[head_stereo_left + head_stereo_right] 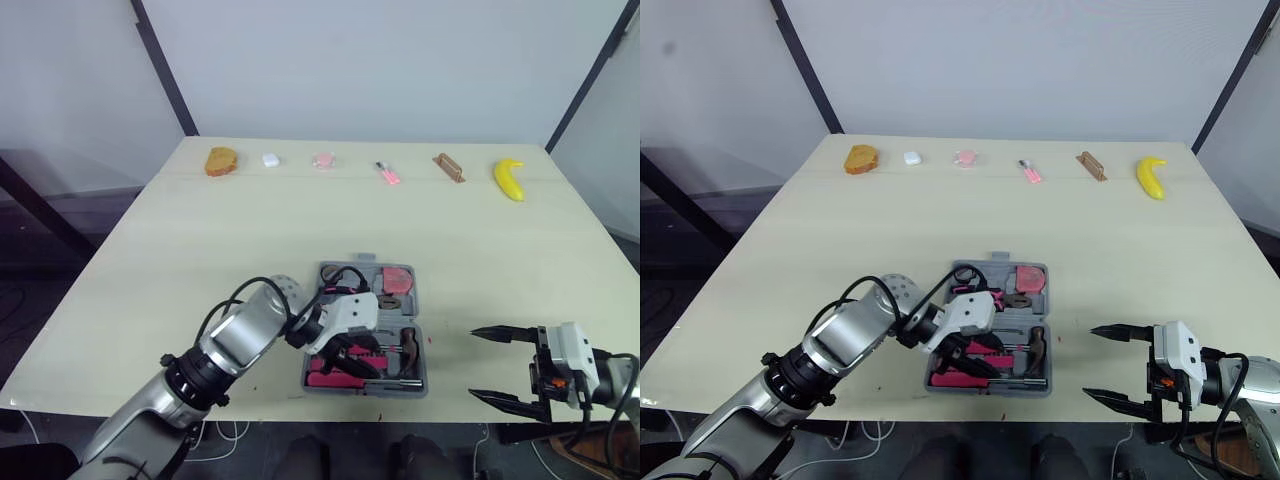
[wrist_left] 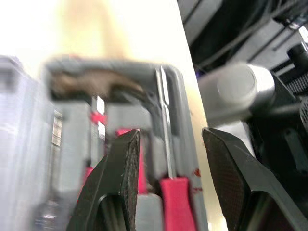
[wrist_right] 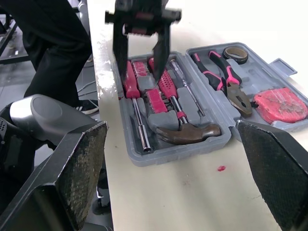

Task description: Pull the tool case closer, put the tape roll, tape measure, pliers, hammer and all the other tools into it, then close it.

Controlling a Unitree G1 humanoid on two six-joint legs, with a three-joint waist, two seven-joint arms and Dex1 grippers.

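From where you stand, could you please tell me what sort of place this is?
Likely a robot test lab: pale table, open tool case, stray props like a banana along the far edge.

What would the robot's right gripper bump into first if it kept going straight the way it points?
Probably the tool case: the open right gripper faces its side wall across bare table, at the end where the hammer lies. Its height is unclear, so it might pass above.
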